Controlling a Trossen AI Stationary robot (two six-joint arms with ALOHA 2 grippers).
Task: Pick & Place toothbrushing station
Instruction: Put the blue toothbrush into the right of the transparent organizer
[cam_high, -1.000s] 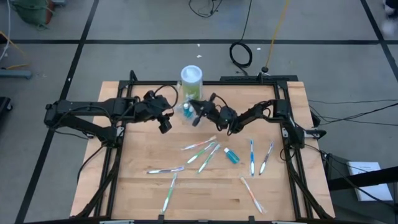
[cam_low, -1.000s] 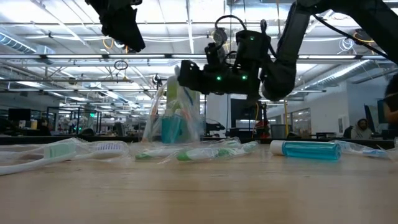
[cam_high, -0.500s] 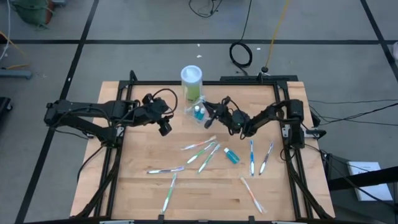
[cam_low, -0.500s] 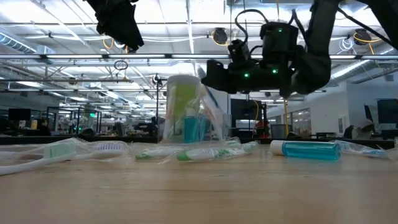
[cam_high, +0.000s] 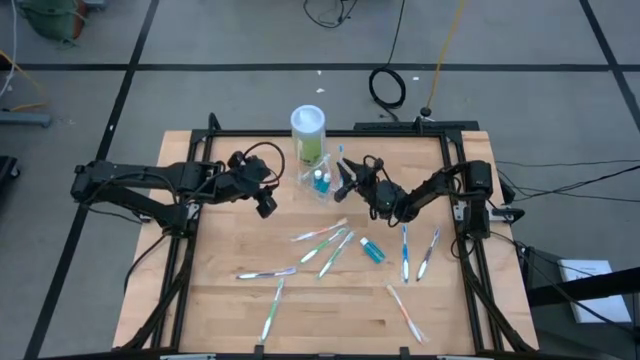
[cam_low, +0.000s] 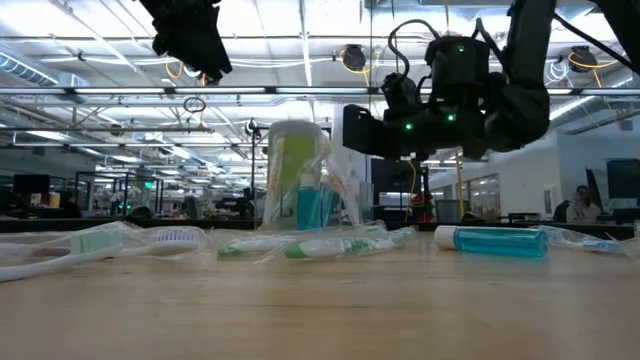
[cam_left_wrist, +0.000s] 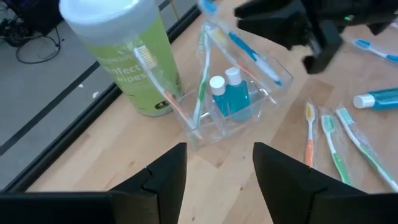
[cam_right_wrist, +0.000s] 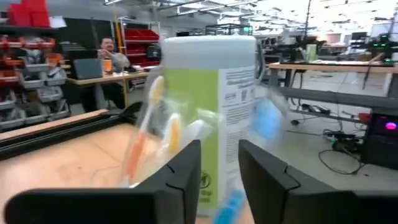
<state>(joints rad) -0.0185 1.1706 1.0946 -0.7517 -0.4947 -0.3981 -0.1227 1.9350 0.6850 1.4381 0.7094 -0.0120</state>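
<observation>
The clear toothbrushing station (cam_high: 320, 181) now stands upright on the desk (cam_high: 230, 310) at about 12 o'clock, just beside the green wipes canister (cam_high: 308, 133), after sliding there from a spot a little farther left over the past second. That claw has backed off toward 3 o'clock and hangs above the desk with its fingers parted and nothing between them; in its own wrist view the station and canister fill the space ahead. The left claw (cam_high: 267, 202) waits at the station's 9 o'clock side, its fingers wide and empty. Blue bottles and several brushes stand inside the holder. Loose toothbrushes (cam_high: 322, 240) and a blue tube (cam_high: 372, 250) lie scattered nearer 6 o'clock. The placing looks done; the release appears clean.
</observation>
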